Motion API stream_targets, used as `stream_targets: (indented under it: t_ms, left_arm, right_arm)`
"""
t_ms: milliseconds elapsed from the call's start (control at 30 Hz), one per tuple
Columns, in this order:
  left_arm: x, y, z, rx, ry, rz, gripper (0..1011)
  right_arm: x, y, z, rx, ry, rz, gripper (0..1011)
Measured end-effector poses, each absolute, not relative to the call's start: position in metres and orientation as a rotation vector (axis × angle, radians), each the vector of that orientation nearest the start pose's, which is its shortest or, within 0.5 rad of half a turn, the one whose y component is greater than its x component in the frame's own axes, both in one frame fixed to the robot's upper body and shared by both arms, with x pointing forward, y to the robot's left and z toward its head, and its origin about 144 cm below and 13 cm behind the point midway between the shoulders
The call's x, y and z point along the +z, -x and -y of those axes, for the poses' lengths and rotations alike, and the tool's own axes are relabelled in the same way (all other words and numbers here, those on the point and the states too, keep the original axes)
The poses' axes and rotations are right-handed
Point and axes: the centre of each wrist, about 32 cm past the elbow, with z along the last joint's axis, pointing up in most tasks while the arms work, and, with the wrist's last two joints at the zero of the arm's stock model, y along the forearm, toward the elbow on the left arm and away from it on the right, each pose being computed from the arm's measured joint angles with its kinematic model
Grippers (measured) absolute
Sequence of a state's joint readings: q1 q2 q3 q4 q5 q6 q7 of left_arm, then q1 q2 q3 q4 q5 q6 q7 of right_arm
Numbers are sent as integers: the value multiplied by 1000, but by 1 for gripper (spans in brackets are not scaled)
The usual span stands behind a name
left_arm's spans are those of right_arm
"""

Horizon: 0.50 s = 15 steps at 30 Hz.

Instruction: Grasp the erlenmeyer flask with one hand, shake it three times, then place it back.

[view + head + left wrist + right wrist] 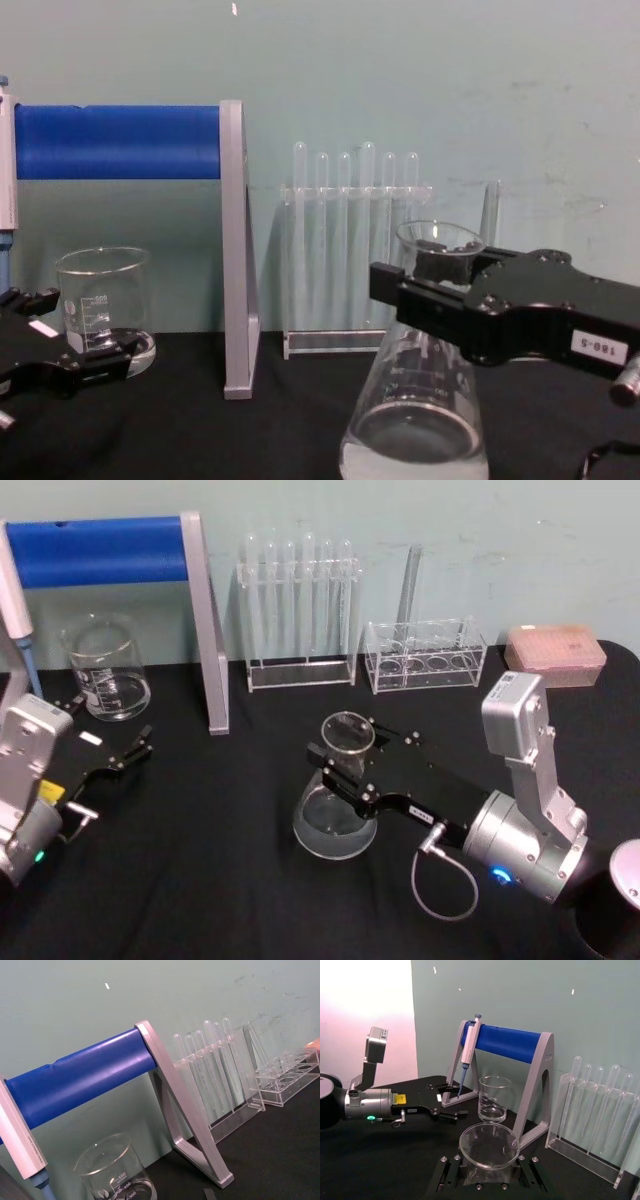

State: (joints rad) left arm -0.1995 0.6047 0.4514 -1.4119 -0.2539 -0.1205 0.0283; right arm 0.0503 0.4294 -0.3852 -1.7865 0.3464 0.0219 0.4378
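**Head view:** the clear glass conical erlenmeyer flask (335, 815) stands mid-way across the black desk (220, 880), in front of the clear test-tube rack (298, 610). Your right end effector (347, 748) is closed on its neck just under the flared rim, one jaw on either side. Your left end effector (105, 730) lies parked, spread wide and empty, near the straight-sided glass beaker (108, 670).

**Left wrist view:** the beaker and the blue-barred grey stand (80, 1077). Nothing for you to do here.

**Right wrist view:** the round rim sits centred between the jaws, so I judge the grip well seated. Lift straight up before shaking. Keep your strokes short and the neck vertical, clear of the rack and stand.

**Chest view:** the wide base sits flat on the desk, with faint white graduations on the cone. There is a pale layer at the bottom, and I cannot tell whether it is liquid or thick glass.
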Motion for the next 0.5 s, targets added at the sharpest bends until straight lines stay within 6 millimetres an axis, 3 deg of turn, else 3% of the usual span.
stream_targets:
  t_ms: [500]
  left_arm:
    - [1140,-489,-310,1248,-304,285,1001]
  right_arm:
    - [1199,-459,225,-819,-3,107,449]
